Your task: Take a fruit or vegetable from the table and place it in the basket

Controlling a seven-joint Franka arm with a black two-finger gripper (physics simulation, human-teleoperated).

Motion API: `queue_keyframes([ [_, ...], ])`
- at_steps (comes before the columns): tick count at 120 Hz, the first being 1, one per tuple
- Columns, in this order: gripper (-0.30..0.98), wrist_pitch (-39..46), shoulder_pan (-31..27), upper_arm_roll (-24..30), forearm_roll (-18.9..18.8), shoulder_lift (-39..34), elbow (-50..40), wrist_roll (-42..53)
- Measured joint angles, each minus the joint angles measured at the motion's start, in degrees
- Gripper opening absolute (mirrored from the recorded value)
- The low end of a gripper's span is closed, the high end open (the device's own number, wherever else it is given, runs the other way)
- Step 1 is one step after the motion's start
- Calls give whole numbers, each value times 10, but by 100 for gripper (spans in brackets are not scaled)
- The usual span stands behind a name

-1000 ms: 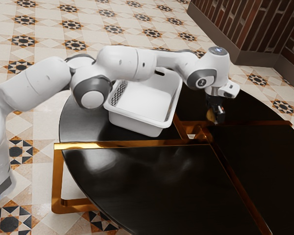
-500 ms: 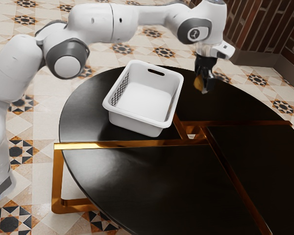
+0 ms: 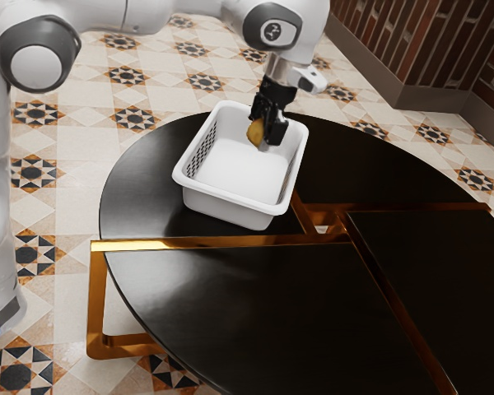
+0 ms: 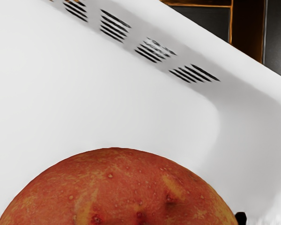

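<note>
Dark round table [image 3: 230,304] carries white basket [image 3: 226,207], potato [image 3: 254,133] hangs over its far part toward the exterior view's right, gripper [image 3: 266,132] clamped on it, jaws parted by its width, so I'd centre, lower inside, then release gently.

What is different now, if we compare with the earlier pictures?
The gripper, shut on the produce, moved up and toward the exterior view's left, and is now over the basket. Nothing was newly taken or let go. Basket and table stayed put.
</note>
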State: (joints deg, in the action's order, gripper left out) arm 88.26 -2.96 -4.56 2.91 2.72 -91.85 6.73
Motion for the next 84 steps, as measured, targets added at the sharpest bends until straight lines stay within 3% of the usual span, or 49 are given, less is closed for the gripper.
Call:
queue_keyframes([
  [41, 28, 28, -10, -3, 1, -2, -79, 5],
  [58, 54, 39, 6, -9, 5, -1, -81, 6],
  [84, 65, 46, 3, -14, 7, -4, -72, 8],
])
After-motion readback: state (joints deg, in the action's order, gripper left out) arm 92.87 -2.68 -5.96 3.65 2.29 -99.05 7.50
